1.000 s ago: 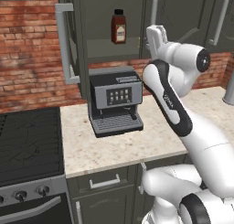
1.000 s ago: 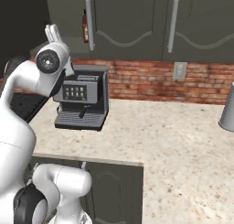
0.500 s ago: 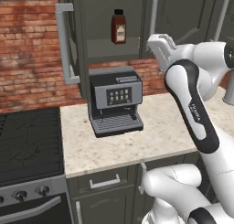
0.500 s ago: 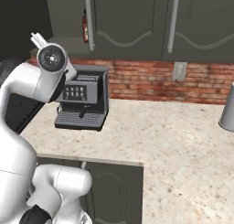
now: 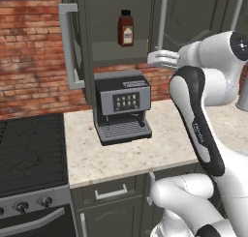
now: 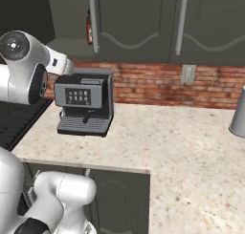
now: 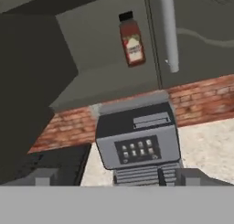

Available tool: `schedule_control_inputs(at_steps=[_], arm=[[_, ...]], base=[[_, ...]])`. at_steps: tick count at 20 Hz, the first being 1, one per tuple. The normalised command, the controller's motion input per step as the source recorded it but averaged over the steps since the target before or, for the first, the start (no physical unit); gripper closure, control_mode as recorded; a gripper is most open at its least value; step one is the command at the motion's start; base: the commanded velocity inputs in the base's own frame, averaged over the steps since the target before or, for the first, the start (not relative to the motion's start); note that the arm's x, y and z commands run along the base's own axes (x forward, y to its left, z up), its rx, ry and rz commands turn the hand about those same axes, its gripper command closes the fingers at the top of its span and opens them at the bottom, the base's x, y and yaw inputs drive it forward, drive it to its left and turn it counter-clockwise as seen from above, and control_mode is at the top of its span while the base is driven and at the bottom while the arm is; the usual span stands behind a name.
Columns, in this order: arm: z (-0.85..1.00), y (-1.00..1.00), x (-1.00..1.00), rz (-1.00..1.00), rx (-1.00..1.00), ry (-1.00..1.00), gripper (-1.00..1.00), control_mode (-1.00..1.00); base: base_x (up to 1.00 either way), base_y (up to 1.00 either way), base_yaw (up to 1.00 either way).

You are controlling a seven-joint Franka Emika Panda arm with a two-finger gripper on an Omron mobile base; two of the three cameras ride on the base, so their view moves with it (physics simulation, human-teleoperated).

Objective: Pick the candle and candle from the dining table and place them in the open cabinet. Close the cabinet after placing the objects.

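My arm turned toward the open cabinet (image 5: 109, 52) shelf, gripper (image 5: 156, 58) jaws unclear, no candle seen aboard.

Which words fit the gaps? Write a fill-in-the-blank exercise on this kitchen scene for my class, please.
1. The sauce bottle stands on the open cabinet's ____.
2. The coffee machine sits on the counter, directly ____ that cabinet.
3. The wall behind the counter is made of ____.
4. Left of the counter stands a black ____.

Missing words: shelf; below; brick; stove
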Motion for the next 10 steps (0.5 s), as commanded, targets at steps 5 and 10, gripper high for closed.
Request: schedule_control_inputs(at_steps=[5, 10], arm=[[0.01, 0.27, -0.33, 0.0, -0.63, -0.27, -1.0, -1.0], [0.15, 0.15, -0.44, 0.01, -0.37, -0.25, -1.0, -1.0]], base=[[0.0, 0.0, 0.0], [0.0, 0.0, 0.0]])
